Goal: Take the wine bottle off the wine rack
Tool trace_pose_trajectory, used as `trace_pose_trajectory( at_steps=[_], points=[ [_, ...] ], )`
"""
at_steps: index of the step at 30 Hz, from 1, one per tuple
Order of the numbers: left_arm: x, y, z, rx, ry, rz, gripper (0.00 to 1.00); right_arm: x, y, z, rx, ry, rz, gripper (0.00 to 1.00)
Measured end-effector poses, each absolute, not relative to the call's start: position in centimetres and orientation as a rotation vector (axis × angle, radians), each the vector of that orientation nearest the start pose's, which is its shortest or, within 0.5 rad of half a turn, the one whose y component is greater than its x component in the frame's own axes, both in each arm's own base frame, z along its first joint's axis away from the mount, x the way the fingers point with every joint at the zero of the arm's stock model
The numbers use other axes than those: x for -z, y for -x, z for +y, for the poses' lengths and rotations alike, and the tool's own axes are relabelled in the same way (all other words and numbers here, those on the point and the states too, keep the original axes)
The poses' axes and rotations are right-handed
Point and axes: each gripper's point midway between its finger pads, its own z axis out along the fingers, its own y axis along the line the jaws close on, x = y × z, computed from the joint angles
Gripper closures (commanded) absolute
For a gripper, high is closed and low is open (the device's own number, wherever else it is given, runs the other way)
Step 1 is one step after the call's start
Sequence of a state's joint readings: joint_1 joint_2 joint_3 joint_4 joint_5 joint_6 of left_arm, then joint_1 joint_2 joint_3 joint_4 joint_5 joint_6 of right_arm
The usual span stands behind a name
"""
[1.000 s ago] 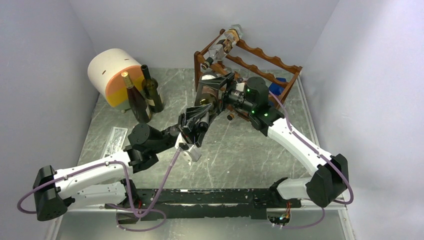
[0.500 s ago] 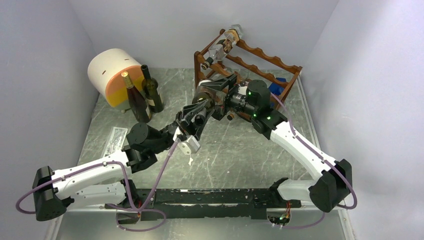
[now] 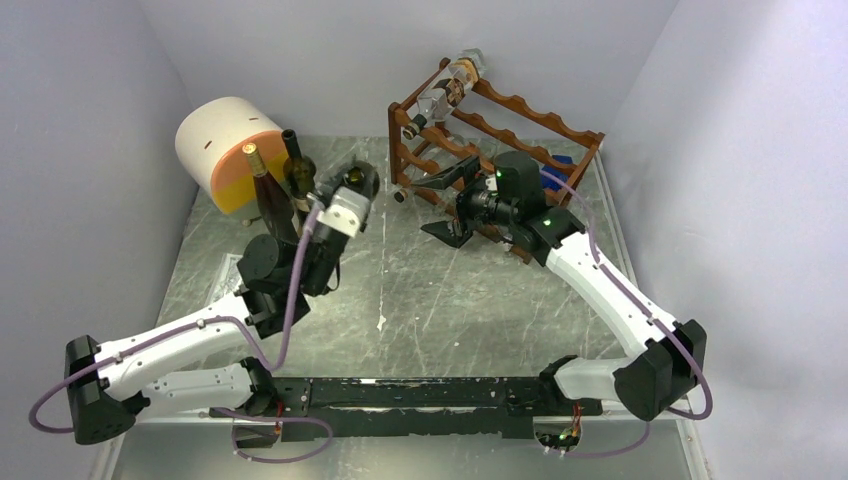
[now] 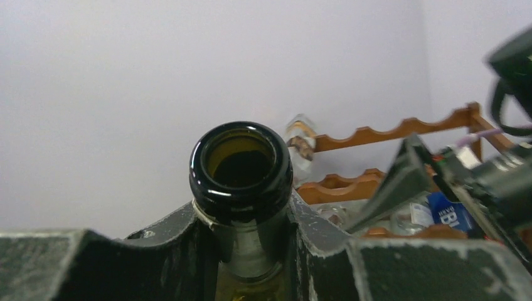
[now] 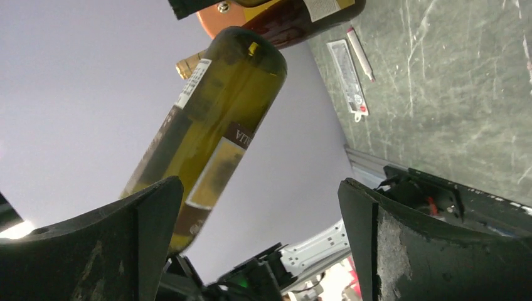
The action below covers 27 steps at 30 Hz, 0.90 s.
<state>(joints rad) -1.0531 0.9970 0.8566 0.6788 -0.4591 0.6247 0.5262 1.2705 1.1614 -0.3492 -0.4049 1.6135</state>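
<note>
Well left of the wine rack (image 3: 520,112), our left gripper (image 4: 248,246) is clenched on the neck of the wine bottle (image 4: 241,164), just under the lip. The bottle hangs clear of the rack, its mouth uncorked. We judge it rigid, smooth glass, heavy toward the base and breakable. The neck below the lip looks the soundest hold, since the lip checks any slide, though the body may swing. Just in front of the rack, our right gripper (image 3: 445,203) gapes wide, holding nothing.
</note>
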Motion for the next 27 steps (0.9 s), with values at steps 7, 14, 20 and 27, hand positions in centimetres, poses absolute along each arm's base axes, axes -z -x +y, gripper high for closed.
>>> trace_pose_trajectory(
  at_steps=[7, 14, 20, 27],
  points=[
    [-45.6, -28.3, -19.1, 0.132, -0.229, 1.142, 0.93, -31.8, -28.2, 27.9, -1.461, -0.762, 2.255, 0.00],
    [-42.0, -30.7, -16.7, 0.131, -0.156, 1.300, 0.93, -35.3, -26.9, 25.6, -1.321, -0.431, 2.125, 0.00],
    [-39.1, -32.4, -15.3, 0.115, -0.105, 1.404, 0.93, -42.1, -25.2, 23.3, -1.200, -0.089, 1.890, 0.00],
    [-34.6, -35.8, -15.8, 0.104, -0.127, 1.522, 0.93, -45.6, -23.4, 18.6, -0.938, 0.043, 1.726, 0.00]
  ],
)
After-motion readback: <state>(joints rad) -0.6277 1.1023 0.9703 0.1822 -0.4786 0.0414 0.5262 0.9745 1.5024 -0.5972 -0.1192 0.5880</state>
